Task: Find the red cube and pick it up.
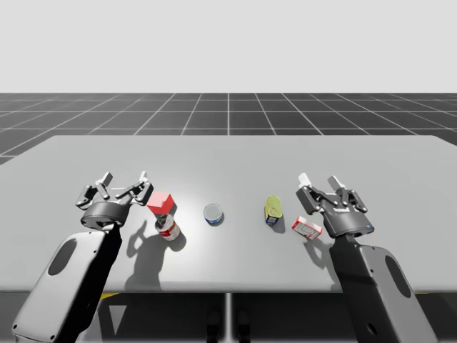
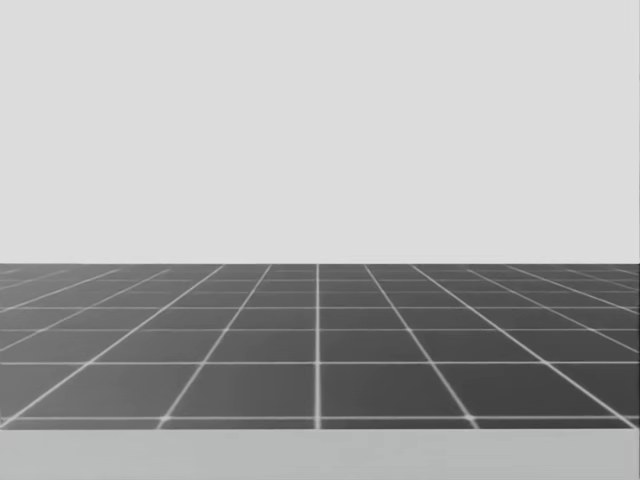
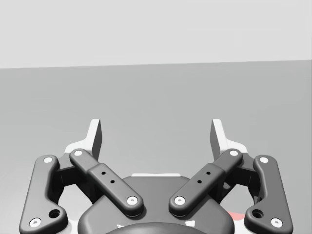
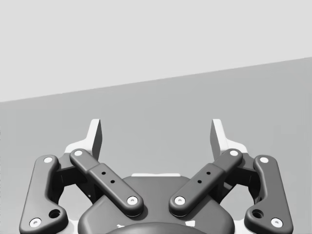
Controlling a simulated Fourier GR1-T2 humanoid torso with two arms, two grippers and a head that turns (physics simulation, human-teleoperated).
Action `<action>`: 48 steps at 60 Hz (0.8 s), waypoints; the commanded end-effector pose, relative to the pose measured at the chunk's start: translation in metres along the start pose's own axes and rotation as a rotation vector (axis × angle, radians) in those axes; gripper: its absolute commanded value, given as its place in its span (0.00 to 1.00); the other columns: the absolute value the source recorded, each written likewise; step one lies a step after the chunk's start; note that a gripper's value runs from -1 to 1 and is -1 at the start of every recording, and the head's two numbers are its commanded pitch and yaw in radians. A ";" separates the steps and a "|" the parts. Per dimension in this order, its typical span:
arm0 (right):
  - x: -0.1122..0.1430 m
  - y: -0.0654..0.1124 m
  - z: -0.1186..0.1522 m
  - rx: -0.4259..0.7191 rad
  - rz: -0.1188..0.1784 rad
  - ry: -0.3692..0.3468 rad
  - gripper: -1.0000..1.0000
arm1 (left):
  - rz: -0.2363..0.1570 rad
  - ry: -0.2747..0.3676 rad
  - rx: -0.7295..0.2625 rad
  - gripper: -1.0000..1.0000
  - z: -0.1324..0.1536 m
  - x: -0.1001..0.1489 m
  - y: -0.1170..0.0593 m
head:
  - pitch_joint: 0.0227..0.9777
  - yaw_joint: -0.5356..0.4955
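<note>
Left gripper (image 1: 125, 180) and right gripper (image 1: 318, 181): fingers spread on both, nothing held. Red cube (image 1: 161, 203) sits left of table centre, just beside the left gripper and directly behind a red-and-white can (image 1: 168, 229); contact unclear. Can print too small to read. Table (image 1: 235, 153) plain matte grey. Dark gridded floor (image 2: 320, 340), blank pale backdrop.

One red cube (image 1: 161, 202), one red-and-white can (image 1: 167, 229), one blue can (image 1: 213, 214), one yellow can (image 1: 272, 209), one red-and-white box (image 1: 307, 227)
</note>
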 end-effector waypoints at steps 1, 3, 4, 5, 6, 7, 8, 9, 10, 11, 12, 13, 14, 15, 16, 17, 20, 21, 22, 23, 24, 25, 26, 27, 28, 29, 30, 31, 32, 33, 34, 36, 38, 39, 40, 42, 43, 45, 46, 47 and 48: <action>0.000 0.001 0.002 0.002 0.007 -0.022 0.00 | 0.000 -0.001 0.000 0.00 0.000 0.001 0.000 | 0.08 0.51; 0.000 0.002 0.002 0.011 0.005 -0.021 0.00 | -0.001 0.000 0.000 0.00 0.000 0.000 0.000 | 0.08 0.51; 0.000 0.002 0.002 0.012 0.004 -0.022 0.00 | -0.001 0.000 0.000 0.00 0.000 0.000 0.000 | 0.09 0.51; 0.000 0.002 0.002 0.011 0.003 -0.023 0.00 | 0.000 0.000 0.000 0.00 0.000 0.000 0.000 | 0.09 0.51; 0.000 0.002 0.002 0.010 0.003 -0.024 0.00 | 0.000 0.000 0.000 0.00 0.000 0.000 0.000 | 0.09 0.51; 0.000 0.001 0.001 0.008 0.007 -0.025 0.00 | 0.000 0.000 0.000 0.00 0.000 0.000 0.000 | 0.10 0.51; 0.001 0.001 0.001 0.011 0.005 -0.021 0.00 | 0.000 0.000 0.000 0.00 0.000 0.001 0.001 | 0.11 0.51; 0.001 0.001 0.001 0.011 0.004 -0.021 0.00 | 0.000 0.000 0.000 0.00 0.000 0.001 0.001 | 0.12 0.51; 0.002 0.000 0.001 0.010 0.003 -0.020 0.00 | 0.001 0.000 0.000 0.00 0.000 0.001 0.001 | 0.12 0.51; 0.002 0.000 0.001 0.005 0.003 -0.020 0.00 | 0.001 0.000 0.001 0.00 0.000 0.001 0.001 | 0.13 0.51; 0.001 0.000 0.001 0.002 0.002 -0.019 0.00 | 0.001 0.000 0.001 0.00 0.000 0.001 0.001 | 0.14 0.51; 0.001 0.000 0.001 0.002 0.004 -0.018 0.00 | 0.001 0.001 0.001 0.00 0.000 0.000 0.001 | 0.16 0.51; 0.001 0.000 0.001 0.002 0.006 -0.016 0.00 | 0.001 0.001 0.001 0.00 0.000 0.000 0.001 | 0.16 0.51; 0.001 0.000 0.001 0.001 0.006 -0.017 0.00 | 0.001 0.001 0.001 0.00 0.000 0.000 0.001 | 0.17 0.51; 0.001 0.000 0.001 -0.002 0.007 -0.017 0.00 | 0.001 0.001 0.001 0.00 0.000 0.000 0.001 | 0.19 0.51; 0.001 0.000 0.001 -0.003 0.009 -0.017 0.00 | 0.001 0.001 0.001 0.00 0.000 0.000 0.001 | 0.19 0.52; 0.001 0.000 0.001 -0.006 0.015 -0.018 0.00 | 0.000 0.002 0.001 0.00 0.000 0.000 0.001 | 0.23 0.52; 0.001 0.000 0.001 -0.007 0.016 -0.018 0.00 | 0.000 0.002 0.001 0.00 -0.001 0.000 0.001 | 0.24 0.52; 0.002 0.000 0.001 -0.008 0.017 -0.018 0.00 | 0.000 0.002 0.000 0.00 -0.001 0.000 0.001 | 0.25 0.52; 0.002 0.000 0.001 -0.009 0.018 -0.019 0.00 | 0.000 0.003 0.000 0.00 -0.001 0.000 0.000 | 0.27 0.53; 0.002 0.000 0.001 -0.011 0.018 -0.019 0.00 | 0.000 0.003 0.000 0.00 -0.001 0.000 0.000 | 0.28 0.53; 0.002 0.000 0.001 -0.013 0.018 -0.020 0.00 | 0.000 0.003 0.000 0.00 -0.001 0.000 0.000 | 0.29 0.53; 0.002 0.000 0.001 -0.014 0.018 -0.020 0.00 | -0.001 0.004 0.000 0.00 -0.001 0.000 0.000 | 0.30 0.53; 0.002 -0.001 0.001 -0.016 0.018 -0.020 0.00 | -0.001 0.005 0.001 0.00 -0.001 0.000 0.000 | 0.33 0.53; 0.002 -0.001 0.001 -0.016 0.018 -0.020 0.00 | -0.001 0.005 0.001 0.00 -0.001 0.000 0.000 | 0.34 0.53; 0.002 -0.001 0.001 -0.016 0.018 -0.020 0.00 | -0.001 0.005 0.001 0.00 -0.001 0.000 0.000 | 0.35 0.53; 0.002 -0.001 0.001 -0.016 0.018 -0.020 0.00 | -0.001 0.005 0.001 0.00 -0.001 0.000 0.000 | 0.36 0.53; 0.002 -0.001 0.001 -0.017 0.018 -0.020 0.00 | 0.000 0.005 0.001 0.00 -0.001 0.000 0.000 | 0.37 0.53; 0.002 -0.001 0.001 -0.017 0.018 -0.020 0.00 | 0.000 0.005 0.001 0.00 -0.001 0.000 0.000 | 0.38 0.53; 0.002 -0.001 0.001 -0.017 0.019 -0.019 0.00 | -0.001 0.005 0.001 0.00 -0.001 0.000 0.001 | 0.40 0.54; 0.003 -0.001 0.001 -0.017 0.019 -0.019 0.00 | -0.001 0.005 0.001 0.00 -0.001 0.000 0.000 | 0.41 0.54; 0.003 -0.001 0.001 -0.016 0.019 -0.018 0.00 | -0.001 0.005 0.001 0.00 -0.001 0.000 0.001 | 0.43 0.54; 0.003 0.000 0.001 -0.016 0.019 -0.018 0.00 | -0.001 0.005 0.001 0.00 -0.001 0.000 0.001 | 0.44 0.54; 0.003 0.000 0.001 -0.016 0.019 -0.018 0.00 | -0.002 0.005 0.001 0.00 -0.001 0.000 0.001 | 0.45 0.55; 0.003 0.000 0.001 -0.015 0.020 -0.017 0.00 | -0.002 0.005 0.001 0.00 -0.001 0.000 0.001 | 0.47 0.55; 0.002 0.000 0.001 -0.014 0.019 -0.016 0.00 | -0.002 0.006 0.000 0.00 -0.001 0.000 0.001 | 0.48 0.56; 0.002 0.000 0.002 -0.014 0.019 -0.016 0.00 | -0.002 0.006 0.000 0.00 -0.001 0.000 0.001 | 0.50 0.57; 0.002 0.000 0.002 -0.013 0.020 -0.015 0.00 | -0.002 0.006 0.000 0.00 -0.001 0.000 0.000 | 0.51 0.58; 0.002 0.000 0.002 -0.012 0.020 -0.014 0.00 | -0.003 0.006 -0.001 0.00 -0.001 0.000 0.000 | 0.52 0.58; 0.002 0.000 0.002 -0.010 0.021 -0.012 0.00 | -0.004 0.006 -0.001 0.00 -0.001 0.000 0.000 | 0.54 0.60; 0.002 0.000 0.002 -0.010 0.022 -0.011 0.00 | -0.005 0.006 -0.001 0.00 -0.001 0.000 0.000 | 0.55 0.61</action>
